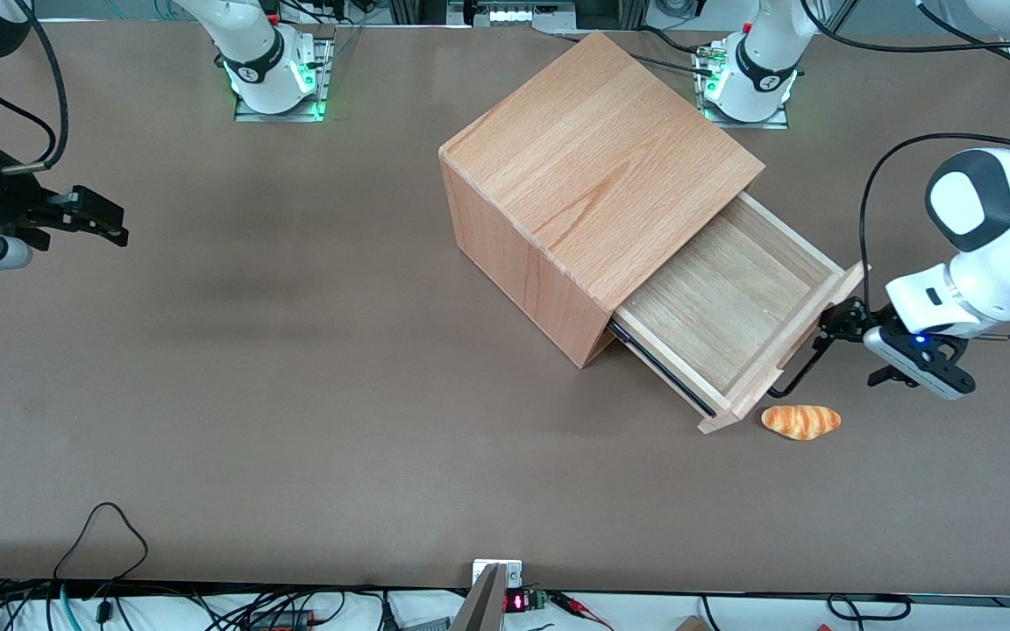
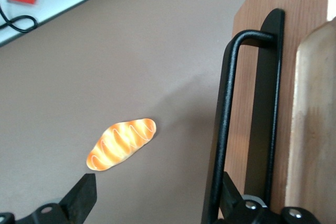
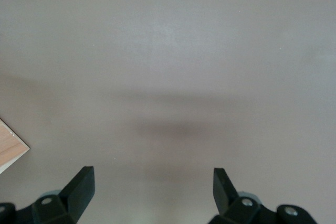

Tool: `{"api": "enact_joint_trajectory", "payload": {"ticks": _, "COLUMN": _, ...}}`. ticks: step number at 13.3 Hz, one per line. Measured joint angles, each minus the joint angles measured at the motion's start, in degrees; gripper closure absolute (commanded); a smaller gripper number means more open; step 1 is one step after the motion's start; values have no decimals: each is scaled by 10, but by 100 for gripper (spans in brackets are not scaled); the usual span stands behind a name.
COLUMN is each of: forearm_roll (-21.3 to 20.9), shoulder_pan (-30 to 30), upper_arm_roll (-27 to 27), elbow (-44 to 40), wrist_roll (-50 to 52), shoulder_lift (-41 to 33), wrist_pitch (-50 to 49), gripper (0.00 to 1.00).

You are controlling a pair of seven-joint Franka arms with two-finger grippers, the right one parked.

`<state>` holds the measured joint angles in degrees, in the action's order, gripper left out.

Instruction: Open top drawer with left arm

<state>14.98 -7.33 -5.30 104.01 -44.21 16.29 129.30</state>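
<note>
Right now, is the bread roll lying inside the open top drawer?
No. The bread roll lies on the table beside the top drawer, near the left gripper at the handle.

Bright, even light; soft shadows.

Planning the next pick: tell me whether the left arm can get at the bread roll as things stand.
Probably yes: the roll lies on bare table in front of the open drawer, near the open gripper at the handle, nothing between.
</note>
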Motion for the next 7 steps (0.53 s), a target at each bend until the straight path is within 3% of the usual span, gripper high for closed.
{"api": "enact_joint_trajectory", "payload": {"ticks": 7, "forearm_roll": 0, "shoulder_pan": -4, "upper_arm_roll": 10, "elbow": -13, "wrist_roll": 83, "shoulder_lift": -37, "wrist_pitch": -12, "gripper": 0}}
